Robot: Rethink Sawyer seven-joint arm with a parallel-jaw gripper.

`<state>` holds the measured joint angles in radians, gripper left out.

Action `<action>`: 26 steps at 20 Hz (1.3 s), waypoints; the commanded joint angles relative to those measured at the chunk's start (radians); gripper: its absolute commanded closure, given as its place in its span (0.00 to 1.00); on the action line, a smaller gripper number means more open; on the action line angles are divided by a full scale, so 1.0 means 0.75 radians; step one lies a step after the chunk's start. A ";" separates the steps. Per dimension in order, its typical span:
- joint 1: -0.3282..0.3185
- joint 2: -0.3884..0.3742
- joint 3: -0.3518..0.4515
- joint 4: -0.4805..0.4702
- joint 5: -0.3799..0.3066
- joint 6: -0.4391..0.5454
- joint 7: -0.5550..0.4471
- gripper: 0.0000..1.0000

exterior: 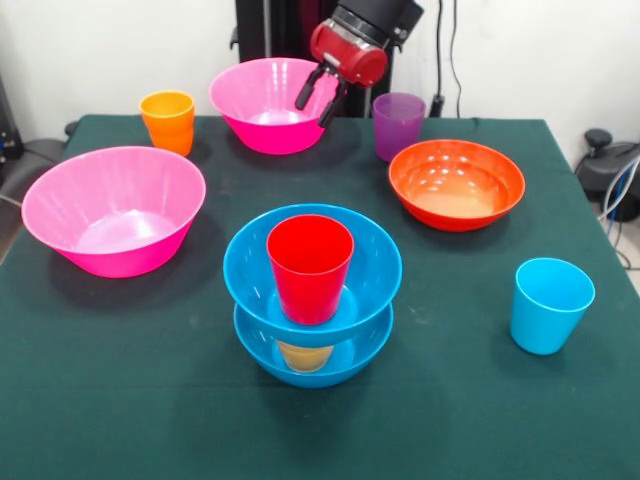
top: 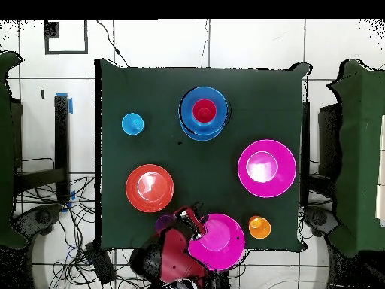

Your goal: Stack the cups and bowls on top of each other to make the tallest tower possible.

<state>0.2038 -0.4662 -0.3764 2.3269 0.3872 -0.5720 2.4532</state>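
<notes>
The tower stands at the table's near middle: a lower blue bowl (exterior: pixel 345 362) with a yellowish cup (exterior: pixel 302 356) showing through it, an upper blue bowl (exterior: pixel 376 266) (top: pixel 186 114), and a red cup (exterior: pixel 309 268) (top: pixel 204 111) upright inside. My gripper (exterior: pixel 321 101) (top: pixel 190 217) hangs open and empty over the right rim of the far pink bowl (exterior: pixel 262 135) (top: pixel 222 241). Loose on the table are a second pink bowl (exterior: pixel 118 262) (top: pixel 266 168), an orange-red bowl (exterior: pixel 456 185) (top: pixel 149 187), and orange (exterior: pixel 168 120) (top: pixel 259 226), purple (exterior: pixel 398 125) (top: pixel 164 223) and light blue (exterior: pixel 550 305) (top: pixel 132 123) cups.
Everything sits on a dark green tablecloth (exterior: pixel 150 390). Cables hang behind the table's far edge. Chairs or dark furniture stand beside both table sides in the overhead view.
</notes>
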 commanded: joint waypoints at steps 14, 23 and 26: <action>-0.169 0.307 0.245 -0.080 -0.115 -0.273 0.356 0.00; -0.190 0.304 0.261 -0.064 -0.125 -0.293 0.345 0.00; -0.180 0.304 0.251 -0.064 -0.113 -0.293 0.326 0.00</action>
<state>0.0727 -0.2686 -0.3086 2.3282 0.3257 -0.7670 2.4534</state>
